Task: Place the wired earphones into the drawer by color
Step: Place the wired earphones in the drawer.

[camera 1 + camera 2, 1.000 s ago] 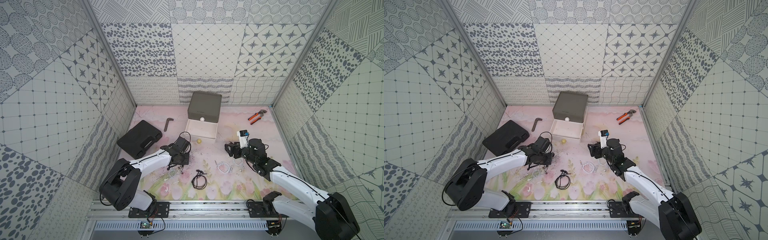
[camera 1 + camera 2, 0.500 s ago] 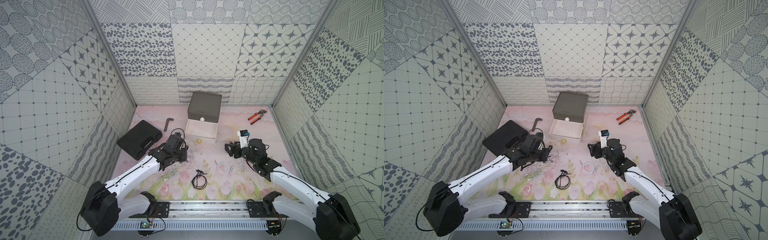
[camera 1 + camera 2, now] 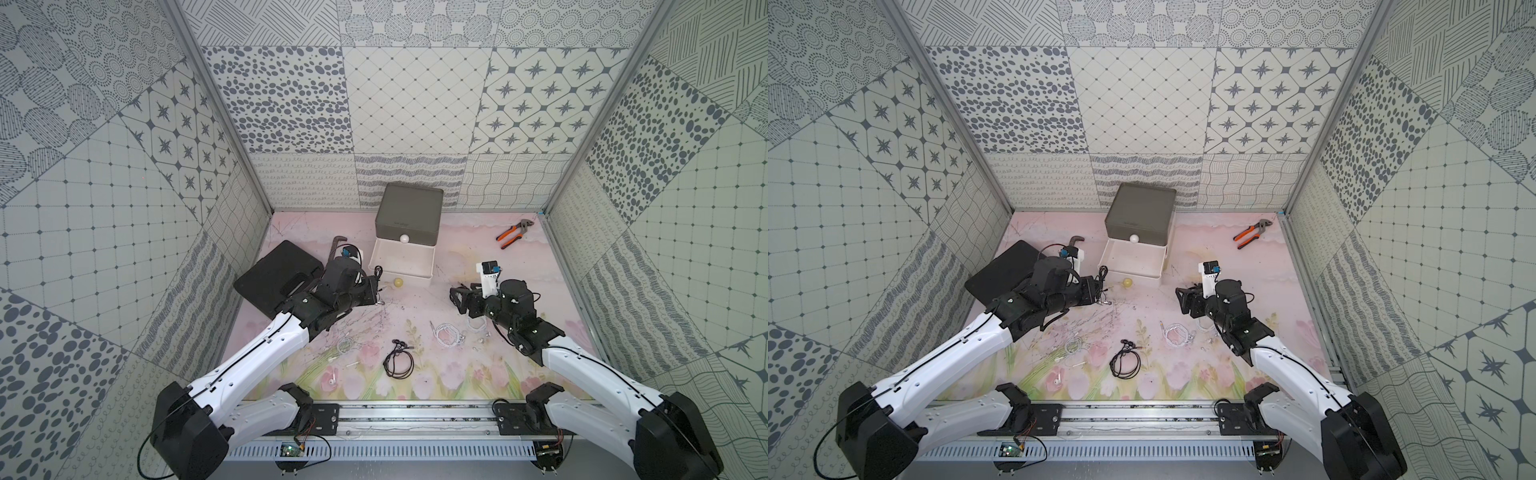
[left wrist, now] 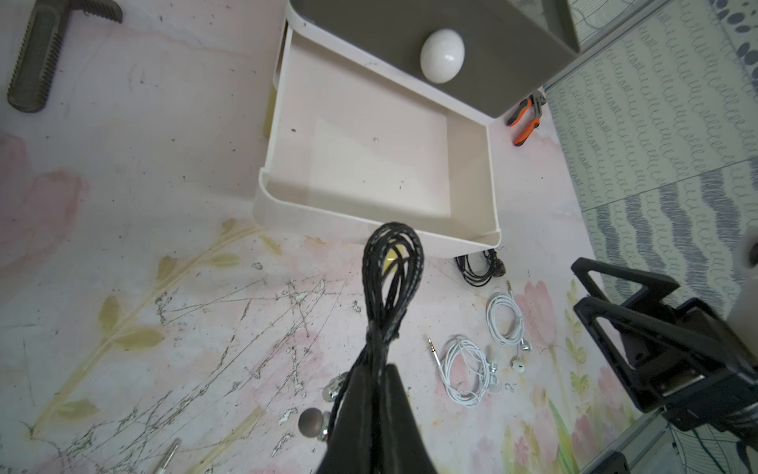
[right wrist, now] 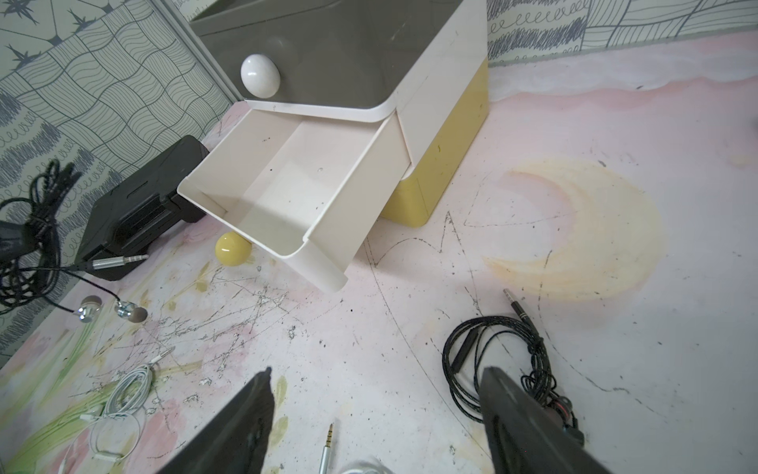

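Inside a booth of grey-on-white patterned walls [image 3: 411,104], over a scuffed pink floral mat [image 3: 478,257]. Apparently mid-carry: left gripper [image 4: 379,369] pinched tight on a black earphone bundle [image 4: 391,271], raised just beside the front left corner of the open white tier [image 3: 403,259], plug and metal earbuds trailing below. Right gripper [image 5: 377,390] spread wide with nothing between the fingers, low over the mat a little right of its middle, just beside a 2nd black bundle [image 5: 492,361] and near 2 white bundles [image 4: 465,373]. Loose too: a 3rd black coil [image 3: 398,361] near the middle of the front edge and another white bundle [image 3: 345,344] toward the front left corner. Against the middle of the back edge, the drawer [image 3: 408,212], 3 stacked tiers: dark grey on top and shut, white in the middle pulled out and empty, mustard yellow at the bottom. Probably calls next for a choice of tier: likely bound for the white one, already open, so no pull on a knob before any drop. Smooth glossy plastic on the cabinet, rounded corners, egg-shaped knobs; braided limp cable on the black sets, slick thin cord on the white, loosely coiled and easy to snag. Off-task: orange-handled pliers [image 3: 513,234] in the back right corner, a flat black case [image 3: 278,278] at the left edge
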### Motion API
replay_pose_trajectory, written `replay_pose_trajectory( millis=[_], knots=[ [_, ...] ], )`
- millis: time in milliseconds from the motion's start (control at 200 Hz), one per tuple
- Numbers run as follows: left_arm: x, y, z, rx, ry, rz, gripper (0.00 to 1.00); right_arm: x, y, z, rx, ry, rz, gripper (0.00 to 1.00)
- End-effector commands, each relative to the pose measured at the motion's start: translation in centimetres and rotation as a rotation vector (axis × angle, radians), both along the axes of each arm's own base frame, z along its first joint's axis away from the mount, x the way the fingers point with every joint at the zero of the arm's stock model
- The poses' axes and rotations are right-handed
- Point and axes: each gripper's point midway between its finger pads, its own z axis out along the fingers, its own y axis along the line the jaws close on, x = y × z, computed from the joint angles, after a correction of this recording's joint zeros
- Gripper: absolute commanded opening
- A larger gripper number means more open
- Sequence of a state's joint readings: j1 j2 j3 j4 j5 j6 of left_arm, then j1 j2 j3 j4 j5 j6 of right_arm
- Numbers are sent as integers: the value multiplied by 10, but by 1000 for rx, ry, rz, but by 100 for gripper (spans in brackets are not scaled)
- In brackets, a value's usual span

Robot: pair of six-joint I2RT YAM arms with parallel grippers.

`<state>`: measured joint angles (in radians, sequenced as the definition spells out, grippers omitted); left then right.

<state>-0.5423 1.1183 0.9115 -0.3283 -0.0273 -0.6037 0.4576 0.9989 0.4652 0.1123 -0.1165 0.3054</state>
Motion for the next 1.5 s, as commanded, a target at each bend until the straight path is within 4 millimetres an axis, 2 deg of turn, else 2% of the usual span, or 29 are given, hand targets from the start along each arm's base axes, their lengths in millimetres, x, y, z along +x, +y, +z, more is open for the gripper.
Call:
replay_pose_trajectory(
  millis=[0,140,250,490,695,905,1266,1446,1496],
  knots=[
    [32,-17,58,-176,-173,42,0,2,-6,11,16,-57,-32,84],
    [49,-22,80,-235,-261,68,0,2,-9,13,21,-72,-48,84],
    [62,-25,91,-262,-315,94,0,1,-9,12,24,-71,-47,84],
    [92,-28,90,-269,-353,149,0,1,-9,13,27,-72,-46,84],
    [113,-30,72,-265,-334,182,0,1,-10,14,28,-76,-49,84],
    [125,-32,45,-257,-292,196,0,1,-10,15,29,-81,-53,84],
    [135,-39,0,-252,-209,202,0,1,-12,16,27,-84,-61,84],
    [137,-40,-13,-254,-181,197,0,1,-11,15,29,-80,-57,84],
    [137,-40,-15,-258,-172,195,9,2,-11,15,30,-80,-56,84]
  ],
)
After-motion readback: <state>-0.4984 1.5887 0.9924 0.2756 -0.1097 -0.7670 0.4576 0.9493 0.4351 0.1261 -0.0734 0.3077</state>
